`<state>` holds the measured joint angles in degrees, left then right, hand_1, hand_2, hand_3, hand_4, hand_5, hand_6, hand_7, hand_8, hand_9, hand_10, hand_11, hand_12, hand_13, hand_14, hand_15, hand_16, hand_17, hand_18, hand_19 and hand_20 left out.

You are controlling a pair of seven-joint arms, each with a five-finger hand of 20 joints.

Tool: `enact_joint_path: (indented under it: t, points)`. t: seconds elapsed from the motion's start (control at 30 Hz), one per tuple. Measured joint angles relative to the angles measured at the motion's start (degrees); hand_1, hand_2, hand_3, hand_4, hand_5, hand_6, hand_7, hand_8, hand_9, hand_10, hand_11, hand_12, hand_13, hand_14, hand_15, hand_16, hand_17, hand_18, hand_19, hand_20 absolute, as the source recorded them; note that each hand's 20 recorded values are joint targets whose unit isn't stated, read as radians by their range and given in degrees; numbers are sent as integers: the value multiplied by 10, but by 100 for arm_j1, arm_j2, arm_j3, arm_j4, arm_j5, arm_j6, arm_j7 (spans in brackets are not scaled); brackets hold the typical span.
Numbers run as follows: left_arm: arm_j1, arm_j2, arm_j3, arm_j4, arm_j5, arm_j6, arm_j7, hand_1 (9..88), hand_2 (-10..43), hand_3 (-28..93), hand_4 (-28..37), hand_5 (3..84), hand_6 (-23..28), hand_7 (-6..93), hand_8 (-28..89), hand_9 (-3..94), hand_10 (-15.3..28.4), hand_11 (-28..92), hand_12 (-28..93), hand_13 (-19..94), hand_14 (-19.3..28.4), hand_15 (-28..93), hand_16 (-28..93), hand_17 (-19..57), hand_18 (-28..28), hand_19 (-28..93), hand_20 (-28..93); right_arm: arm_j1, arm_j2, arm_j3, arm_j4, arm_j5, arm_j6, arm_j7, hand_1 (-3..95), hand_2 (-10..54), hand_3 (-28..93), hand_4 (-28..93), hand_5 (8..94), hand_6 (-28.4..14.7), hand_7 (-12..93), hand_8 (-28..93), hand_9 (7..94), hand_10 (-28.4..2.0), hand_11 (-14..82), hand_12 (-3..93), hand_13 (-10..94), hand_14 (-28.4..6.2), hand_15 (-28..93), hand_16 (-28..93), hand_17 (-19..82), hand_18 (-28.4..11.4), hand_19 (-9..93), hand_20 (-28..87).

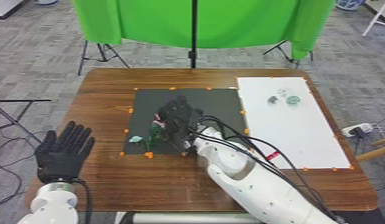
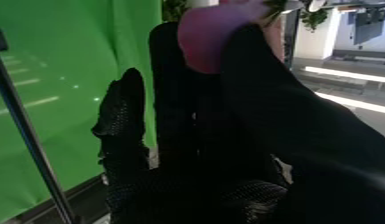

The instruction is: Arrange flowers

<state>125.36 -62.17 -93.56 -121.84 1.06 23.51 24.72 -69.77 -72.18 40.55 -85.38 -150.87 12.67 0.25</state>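
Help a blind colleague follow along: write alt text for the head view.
Robot's right hand pinches a pink flower over a black mat on a brown table; the left hand is open at left. Small greenish pieces lie on a white mat at right.

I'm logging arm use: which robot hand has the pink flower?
The right robot hand, over the dark sheet, pinches the pink flower between thumb and fingers; the left robot hand is open and empty, at the table's left edge.
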Motion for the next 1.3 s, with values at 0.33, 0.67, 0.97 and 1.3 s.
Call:
enact_joint_path:
  t: [0.33,0.67,0.97,1.3]
  points:
    - [19,-34,-11,-3,-16,-1,-33,264,112,808,-283,495,120,106,-93,397,167,225,91,281,169,345,-73,-69,149,368,115,-205,163,17,-377,41,-240,-5,444,-95,870,-283,663,8,253,-175,642,-133,212,174,519,-117,576,200,281,-212,840,421]
    - [13,-70,-3,-2,-11,29,-94,286,73,803,-283,489,120,108,-93,395,167,228,91,283,169,351,-73,-69,149,369,113,-403,374,164,-889,595,-355,215,358,-95,831,-283,627,-15,206,-153,623,-153,195,170,518,-129,549,176,277,-217,830,416]
    - [13,-83,40,7,-14,-52,-79,288,72,801,-283,491,119,109,-94,396,165,225,90,288,166,351,-74,-67,147,365,113,-751,308,1119,-1186,594,-259,1728,381,-95,858,-283,511,-42,169,-136,468,-175,120,152,372,-156,283,144,216,-229,717,323]
    - [54,-124,60,-1,-99,-107,29,286,80,802,-283,491,118,109,-94,398,164,225,90,291,166,349,-74,-66,146,363,114,-259,515,2143,-231,422,-1582,2827,449,-95,894,-283,480,-43,164,-134,435,-159,100,140,337,-162,233,153,196,-230,694,307]
